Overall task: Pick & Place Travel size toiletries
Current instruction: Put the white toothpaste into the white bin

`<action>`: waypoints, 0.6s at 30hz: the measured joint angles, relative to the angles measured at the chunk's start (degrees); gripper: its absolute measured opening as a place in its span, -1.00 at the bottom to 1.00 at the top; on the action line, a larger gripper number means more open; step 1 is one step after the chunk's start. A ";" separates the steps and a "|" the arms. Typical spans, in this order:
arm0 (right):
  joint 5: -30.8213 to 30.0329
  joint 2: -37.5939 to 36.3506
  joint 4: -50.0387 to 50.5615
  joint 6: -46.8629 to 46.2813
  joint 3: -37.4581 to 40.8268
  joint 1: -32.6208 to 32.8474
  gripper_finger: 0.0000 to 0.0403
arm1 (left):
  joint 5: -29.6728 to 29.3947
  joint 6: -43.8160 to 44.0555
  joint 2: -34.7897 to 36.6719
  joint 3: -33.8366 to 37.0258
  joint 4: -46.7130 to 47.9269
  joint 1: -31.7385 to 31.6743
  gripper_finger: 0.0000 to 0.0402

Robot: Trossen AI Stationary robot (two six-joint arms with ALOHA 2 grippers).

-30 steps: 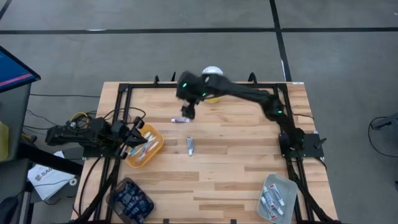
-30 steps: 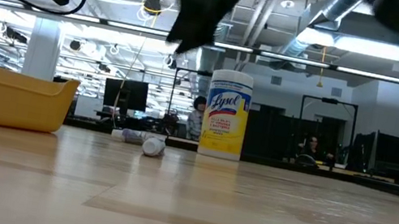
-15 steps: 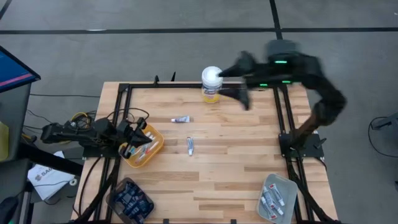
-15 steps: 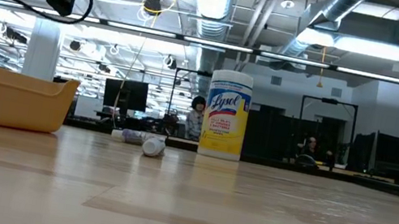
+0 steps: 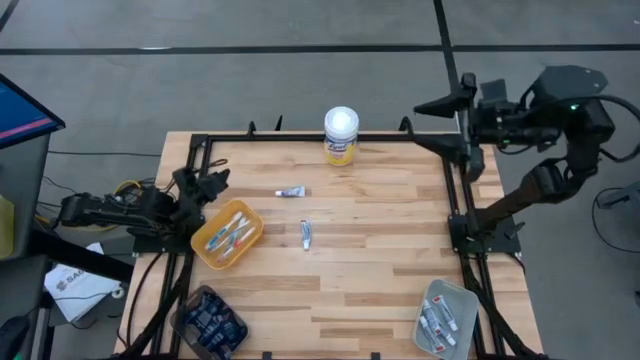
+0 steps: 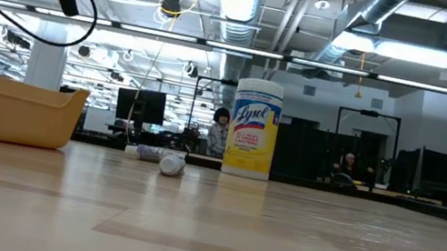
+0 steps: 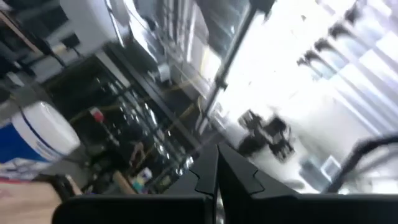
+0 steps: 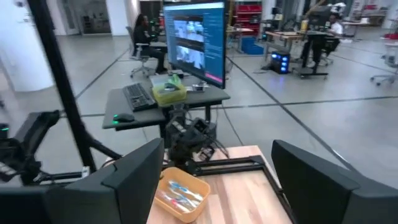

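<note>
**Both arms off the desk top; two tubes loose on the wood**

Right gripper (image 5: pixel 455 125): raised over the desk's far right corner, its fingers (image 8: pixel 134 171) spread wide apart with nothing between them (the right wrist view shows a clear gap).

Left gripper (image 5: pixel 205 183): at the desk's left edge, just beyond the yellow bin (image 5: pixel 214 247). Its two fingers meet at a point in the left wrist view, so it reads as closed and empty.

Toiletries, four groups:
- A small tube (image 5: pixel 291 192) lies on the bare wood toward the far edge, left of centre.
- A second tube (image 5: pixel 306 234) lies near the desk's middle, apart from the first. In the low view both show as small shapes beside the canister (image 6: pixel 253 128).
- Toothbrushes (image 5: pixel 230 232) lie inside the yellow bin at the left edge.
- White tubes (image 5: pixel 438 321) lie in the grey tray (image 5: pixel 461 300) at the near right corner.

A dark bin (image 5: pixel 208 320) of dark items sits at the near left corner. The yellow canister with a white lid stands upright at the far edge, near its middle.
</note>
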State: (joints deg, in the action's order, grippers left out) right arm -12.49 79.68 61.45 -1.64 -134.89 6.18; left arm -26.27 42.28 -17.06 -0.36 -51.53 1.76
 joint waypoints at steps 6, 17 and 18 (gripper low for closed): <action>0.14 -1.88 -0.77 1.68 0.11 4.54 0.44 | -5.09 1.04 -0.67 -2.16 -0.56 -0.35 -0.99; -2.84 -6.05 2.36 1.59 0.04 7.30 0.44 | 18.50 -5.64 -21.78 -35.36 40.75 -14.14 -0.99; -2.81 -6.03 2.96 1.41 0.04 7.30 0.44 | 20.57 -7.82 -25.44 -39.35 50.55 -15.48 -0.99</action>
State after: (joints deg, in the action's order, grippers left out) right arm -15.30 73.65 64.41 -0.24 -134.85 13.47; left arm -5.69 34.47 -42.49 -39.71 -0.99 -13.72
